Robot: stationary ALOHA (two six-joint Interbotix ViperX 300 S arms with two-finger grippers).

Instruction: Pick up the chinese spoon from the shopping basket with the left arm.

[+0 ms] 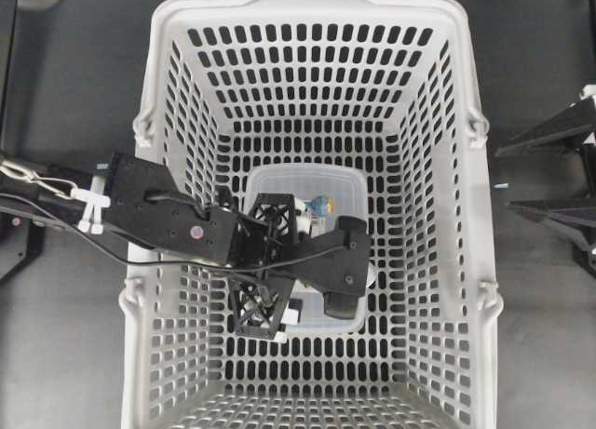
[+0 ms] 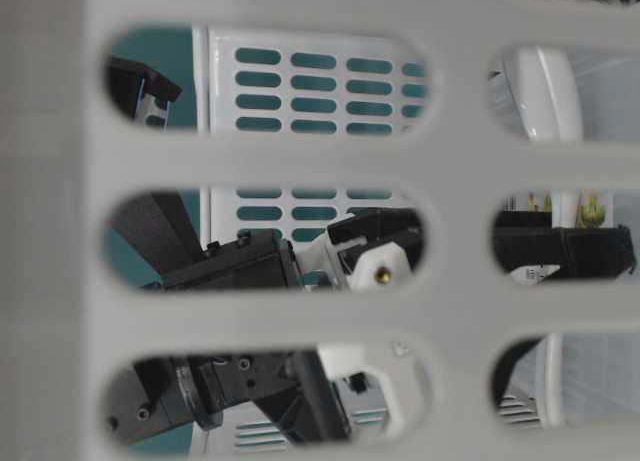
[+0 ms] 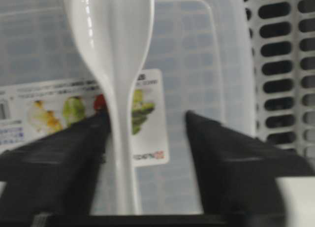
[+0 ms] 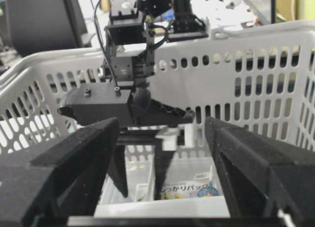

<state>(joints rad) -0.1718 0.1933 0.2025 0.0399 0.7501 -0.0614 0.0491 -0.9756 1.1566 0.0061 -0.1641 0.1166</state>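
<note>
The chinese spoon (image 3: 113, 54) is glossy white and lies on the lid of the clear labelled container (image 3: 197, 49) inside the shopping basket (image 1: 307, 10). My left gripper (image 3: 146, 116) points down over it with jaws open. The spoon's handle runs between the fingers, against the left finger (image 3: 59, 158) and apart from the right finger (image 3: 231, 163). In the overhead view the left gripper (image 1: 270, 266) covers most of the spoon. My right gripper (image 4: 161, 123) is open and empty, outside the basket at the overhead view's right (image 1: 505, 179).
The container (image 1: 307, 182) sits on the middle of the basket floor. The slotted basket walls (image 4: 246, 64) stand close on all sides of the left arm, and the wall (image 3: 280, 64) is just right of the container.
</note>
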